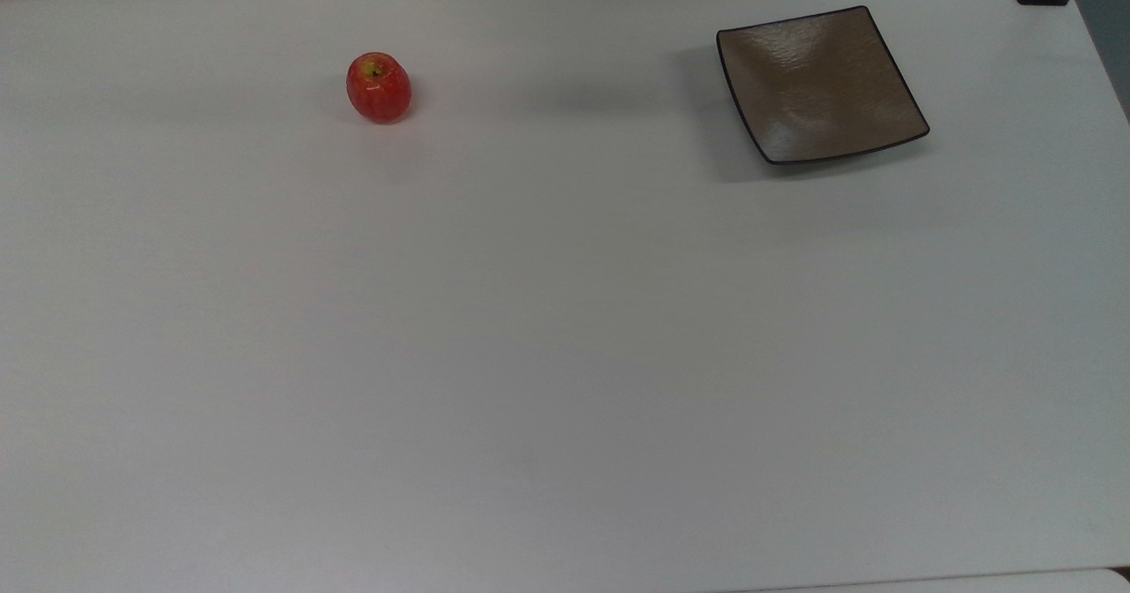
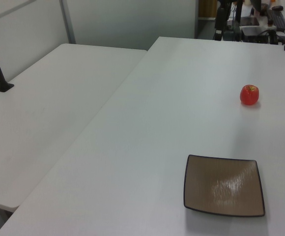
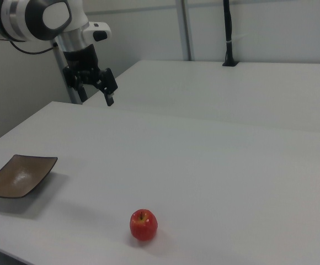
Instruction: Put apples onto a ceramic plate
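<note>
White table [image 1: 565, 355] — apple [image 1: 379, 88] upright, stem dimple up; plate [image 1: 821, 86] well apart.

Arm: glossy white rounded casing segments with a light grey circular joint cap ringed in black. A thin black cable loops under the white segment. White wrist housing carries a small dark insert at its end. Tool [image 3: 96, 84]: black body beneath the wrist, blocky, with two short black fingers [image 3: 111, 88], angular in outline.
</note>
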Action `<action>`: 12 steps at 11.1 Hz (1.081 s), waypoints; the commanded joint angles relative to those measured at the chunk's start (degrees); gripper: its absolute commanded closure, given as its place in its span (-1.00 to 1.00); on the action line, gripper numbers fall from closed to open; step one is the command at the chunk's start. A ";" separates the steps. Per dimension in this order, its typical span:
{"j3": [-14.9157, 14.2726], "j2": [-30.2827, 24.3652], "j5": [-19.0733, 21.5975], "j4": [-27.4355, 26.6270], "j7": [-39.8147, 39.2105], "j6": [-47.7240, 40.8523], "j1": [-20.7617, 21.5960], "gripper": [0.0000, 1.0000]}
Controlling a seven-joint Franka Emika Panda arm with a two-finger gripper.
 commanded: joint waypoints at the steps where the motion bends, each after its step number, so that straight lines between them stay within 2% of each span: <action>1: 0.75 -0.28 1.13 0.46 0.78 -0.06 -1.13 -1.00; 8: 0.75 -0.72 1.13 0.37 0.09 -0.68 -1.13 -1.00; 9: 0.75 -0.90 1.05 0.46 -1.14 -3.47 -1.22 -1.00; 11: 0.31 -0.98 0.96 0.37 -9.98 -7.70 -1.39 -1.00; 12: -0.21 -0.98 0.96 0.37 -11.59 -8.93 -1.57 -1.00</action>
